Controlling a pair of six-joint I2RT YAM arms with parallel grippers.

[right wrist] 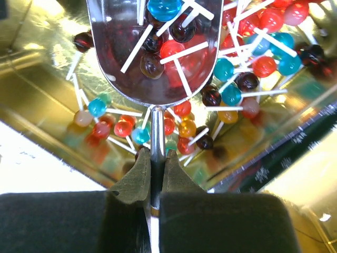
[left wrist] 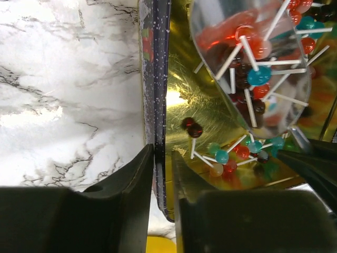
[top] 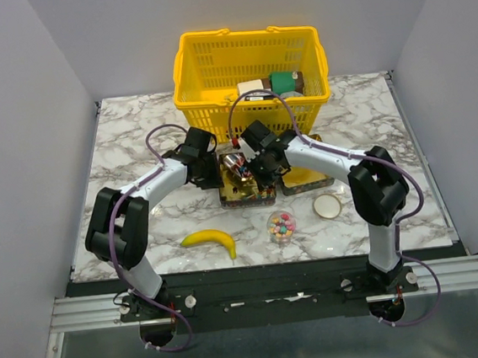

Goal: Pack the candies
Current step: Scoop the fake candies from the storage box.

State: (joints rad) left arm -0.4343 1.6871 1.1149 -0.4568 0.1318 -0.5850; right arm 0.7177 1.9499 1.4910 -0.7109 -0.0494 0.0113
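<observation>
The left arm is reaching forward with its elbow raised out to the side and its forearm angling inward. It is bringing the left gripper down over the left wall of the gold tin. Its jaws are standing slightly parted astride that wall. The outer finger is sitting on the marble table side. The inner finger is sitting inside the tin, with a thin gap showing between it and the wall, so it is not pinching anything.

The right arm is mirroring that pose from the other side, wrist tipped downward. The right gripper is clamping tight on the thin handle of a metal scoop, which is sticking straight out ahead of the fingers over the tin.

The candies, small round lollipops on white sticks, are lying partly in the scoop's bowl just ahead of the right fingertips. The others are scattered on the tin floor below and beside it.

Behind both grippers, toward the arm bases, a clear cup of coloured sweets, a round lid and a banana are lying on the table. A yellow basket is standing beyond the grippers.
</observation>
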